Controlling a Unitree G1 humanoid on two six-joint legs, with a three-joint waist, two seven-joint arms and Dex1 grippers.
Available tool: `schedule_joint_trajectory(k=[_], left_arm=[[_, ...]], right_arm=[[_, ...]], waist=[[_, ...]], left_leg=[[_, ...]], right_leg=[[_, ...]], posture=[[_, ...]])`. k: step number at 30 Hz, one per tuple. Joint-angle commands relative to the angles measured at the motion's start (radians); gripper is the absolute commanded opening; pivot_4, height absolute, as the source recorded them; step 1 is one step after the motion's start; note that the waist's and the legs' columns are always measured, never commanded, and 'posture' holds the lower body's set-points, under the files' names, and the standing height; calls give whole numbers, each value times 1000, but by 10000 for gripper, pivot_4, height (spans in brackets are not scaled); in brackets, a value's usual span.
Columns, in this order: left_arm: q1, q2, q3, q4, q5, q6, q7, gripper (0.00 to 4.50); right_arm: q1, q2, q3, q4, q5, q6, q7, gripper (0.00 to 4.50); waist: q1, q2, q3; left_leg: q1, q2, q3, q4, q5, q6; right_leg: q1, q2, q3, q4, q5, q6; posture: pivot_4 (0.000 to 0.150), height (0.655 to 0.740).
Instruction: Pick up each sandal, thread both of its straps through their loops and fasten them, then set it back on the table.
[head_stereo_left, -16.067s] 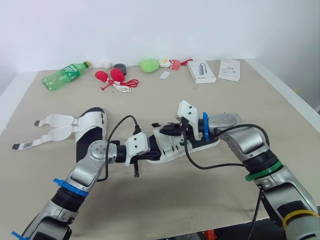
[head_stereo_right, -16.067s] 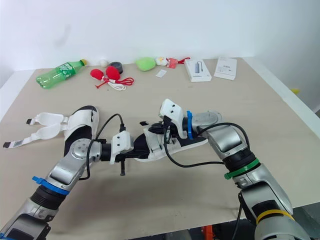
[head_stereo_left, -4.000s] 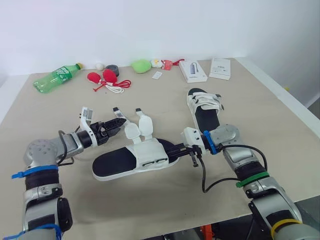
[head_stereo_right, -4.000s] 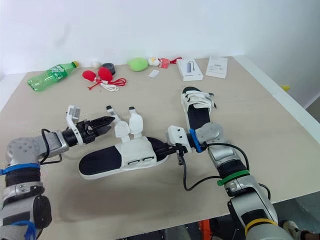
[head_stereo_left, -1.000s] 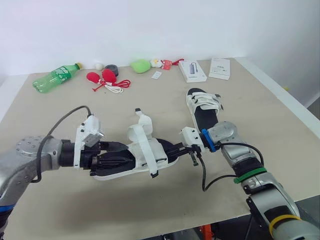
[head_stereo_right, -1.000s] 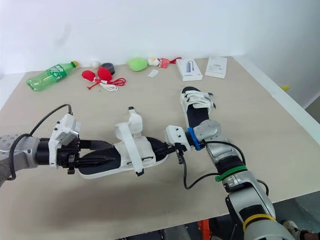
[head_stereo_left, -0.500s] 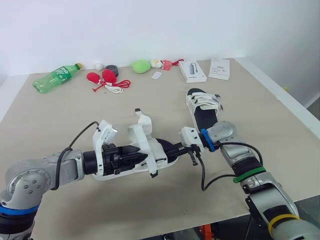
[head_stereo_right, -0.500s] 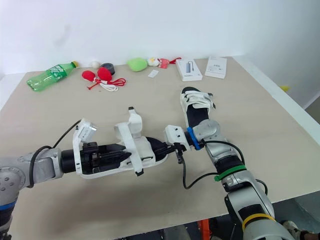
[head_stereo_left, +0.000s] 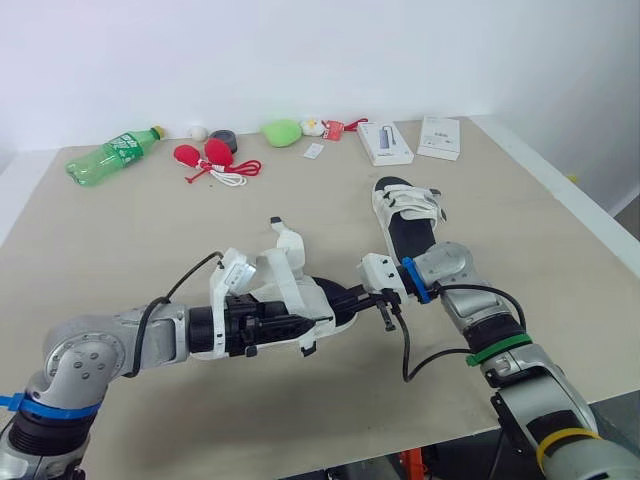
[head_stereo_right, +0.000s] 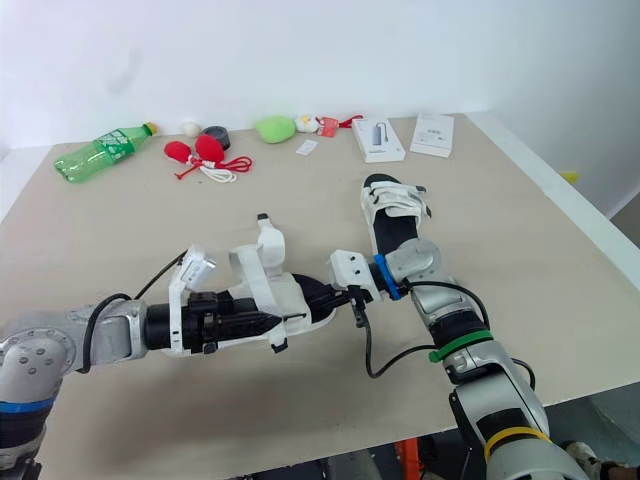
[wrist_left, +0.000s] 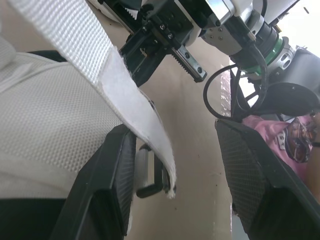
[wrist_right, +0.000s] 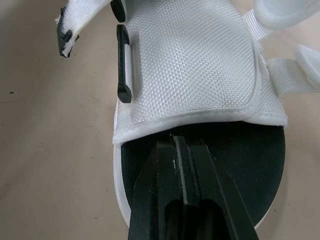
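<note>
A white-and-black sandal (head_stereo_left: 318, 300) lies mid-table with both straps loose. One strap (head_stereo_left: 290, 285) drapes over the upper, its dark tip (head_stereo_left: 307, 348) hanging at the near side by the loop (wrist_left: 147, 175). The other strap (head_stereo_left: 288, 240) sticks up. My left gripper (head_stereo_left: 303, 326) lies along the sandal from the heel side, open, its fingers (wrist_left: 112, 175) either side of the hanging strap end. My right gripper (head_stereo_left: 342, 297) is shut, its tips (wrist_right: 175, 140) resting on the black footbed at the upper's hem. A second sandal (head_stereo_left: 408, 210), straps fastened, lies behind on the right.
Along the far edge sit a green bottle (head_stereo_left: 110, 155), red objects with a cord (head_stereo_left: 212, 158), a dark tape roll (head_stereo_left: 225, 137), a green soft lump (head_stereo_left: 282, 131) and two white boxes (head_stereo_left: 386, 142) (head_stereo_left: 440, 136). The table's right edge (head_stereo_left: 575, 215) runs close to my right arm.
My left gripper has slid rightward along the sandal, from over the heel up to the draped strap's hanging end. The right gripper and the sandal have stayed put.
</note>
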Motion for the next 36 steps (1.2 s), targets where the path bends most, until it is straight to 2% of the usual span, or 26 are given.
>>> schedule_joint_trajectory(k=[1,4,5,10,14,17,23,28,36], left_arm=[[-19,-21,-11,42,30,-4,-16,17160],[-26,-38,-2,69,16,2,-20,2018],[-28,-44,8,79,-2,4,-16,272],[-60,-35,70,154,-119,40,-14,272],[-112,14,123,271,-282,102,-27,272],[-146,52,140,352,-352,139,-33,272],[-176,120,113,400,-311,225,-126,272],[-179,96,90,374,-263,227,-149,272],[-247,47,98,452,-141,193,-182,272]], right_arm=[[1,-2,8,-11,-18,4,-6,0],[4,-5,8,-17,-18,6,-7,0],[5,-7,7,-18,-17,6,-6,0],[9,-13,6,-23,-16,7,-4,0],[10,-15,7,-23,-17,5,-3,0],[12,-16,7,-25,-18,4,-3,0],[12,-19,7,-27,-18,3,-2,0],[17,-22,7,-35,-17,6,-4,0],[27,-31,4,-51,-16,15,-8,0]], waist=[[-1,0,0],[-1,0,0],[0,0,0],[0,0,0],[0,0,0],[0,0,0],[-1,0,0],[0,0,0],[1,0,0]], left_leg=[[0,0,0,0,0,0],[0,0,0,0,0,0],[0,0,0,0,0,0],[0,-1,0,0,0,0],[0,-1,-1,0,0,0],[0,-1,-1,0,0,0],[-1,-2,-1,0,0,0],[-1,-2,-1,0,0,0],[-1,-3,-2,0,0,0]], right_leg=[[0,0,0,0,0,0],[0,0,1,0,1,1],[0,0,1,0,1,2],[0,0,1,0,1,2],[0,0,0,0,1,2],[0,0,0,0,1,2],[-1,-1,0,0,1,2],[-1,-2,0,0,0,0],[-1,-2,-1,0,1,2]], posture=[[1500,7400],[1500,7400],[1500,7400],[1500,7400],[1500,7400],[1500,7400],[1500,7400],[1500,7400],[1500,7400]])
